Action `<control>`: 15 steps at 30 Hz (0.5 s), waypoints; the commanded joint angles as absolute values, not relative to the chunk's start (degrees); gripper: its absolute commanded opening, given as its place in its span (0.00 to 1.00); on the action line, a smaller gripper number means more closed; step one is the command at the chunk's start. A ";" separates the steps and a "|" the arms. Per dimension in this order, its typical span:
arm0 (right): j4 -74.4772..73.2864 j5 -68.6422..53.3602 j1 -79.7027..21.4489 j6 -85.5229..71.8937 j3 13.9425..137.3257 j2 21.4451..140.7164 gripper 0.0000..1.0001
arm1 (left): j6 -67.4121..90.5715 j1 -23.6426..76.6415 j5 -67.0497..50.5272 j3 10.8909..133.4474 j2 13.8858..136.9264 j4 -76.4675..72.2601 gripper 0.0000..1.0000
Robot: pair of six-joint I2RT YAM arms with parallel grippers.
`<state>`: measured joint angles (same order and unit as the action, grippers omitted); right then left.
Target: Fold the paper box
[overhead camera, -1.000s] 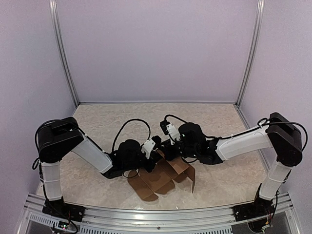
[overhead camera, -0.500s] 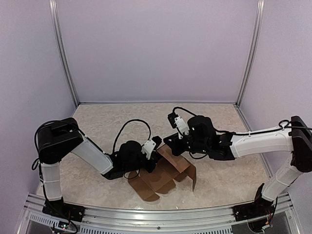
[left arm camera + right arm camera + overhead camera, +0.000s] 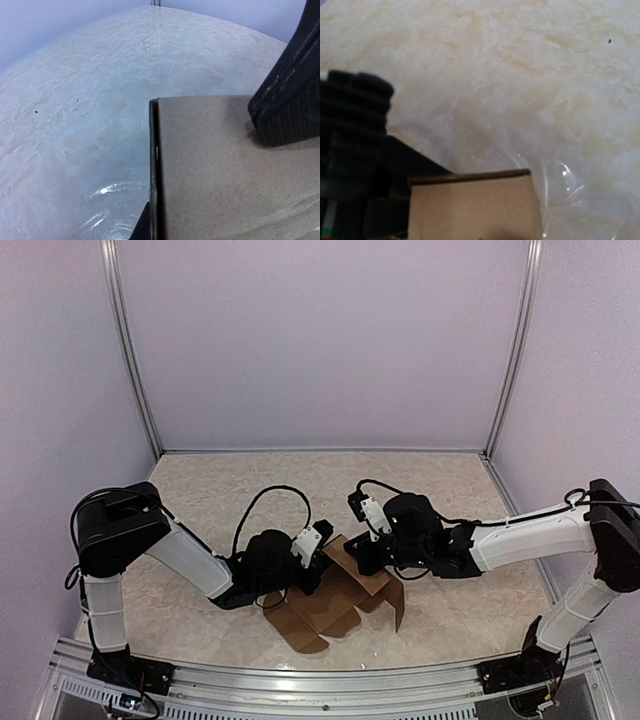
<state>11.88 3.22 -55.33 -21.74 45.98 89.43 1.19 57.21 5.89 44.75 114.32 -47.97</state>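
Brown matte cardboard makes up the paper box (image 3: pixel 335 600), a die-cut sheet only partly raised. It sits on the bench near the front edge, between the two arms. Its flat panels and rounded tabs spread toward the near left. One panel stands up along the far side and another stands at the right end. The long axis runs roughly left to right across the bench, and the open side faces up.

The left pincer (image 3: pixel 318 540) meets the far upright panel from the left. In the left wrist view, one black ribbed finger pad (image 3: pixel 287 85) lies against the panel's plain face beside its straight cut edge. A dark sliver shows beyond that edge. Whether the panel is pinched or merely touched cannot be told.

The right pincer (image 3: pixel 357 558) is clenched and sits at the same panel from the right. Its fingers do not show in its own view, so whether any cardboard is caught cannot be told. That view shows only the panel's top edge (image 3: pixel 472 207), with a black ribbed part (image 3: pixel 355 115) to its left.

The white-and-black left arm (image 3: pixel 190 555) stretches low and nearly level toward the middle. The white-and-black right arm (image 3: pixel 520 535) reaches in likewise, its forearm sloping slightly down.

The cream, marble-patterned bench (image 3: pixel 220 490) is glossy. Pale lilac walls (image 3: pixel 320 340) and slim metal posts (image 3: pixel 130 350) surround it.
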 commanded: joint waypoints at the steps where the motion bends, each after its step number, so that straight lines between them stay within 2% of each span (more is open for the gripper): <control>1: 10.95 3.01 -55.68 -22.55 45.00 90.91 0.00 | 1.19 57.35 6.09 45.16 114.40 -47.97 0.15; 15: 10.79 1.75 -55.64 -23.04 45.18 90.11 0.00 | 4.34 54.70 1.40 44.75 116.29 -56.27 0.28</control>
<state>12.25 2.50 -55.33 -22.41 45.89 89.49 2.87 55.46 3.75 44.75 114.52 -51.64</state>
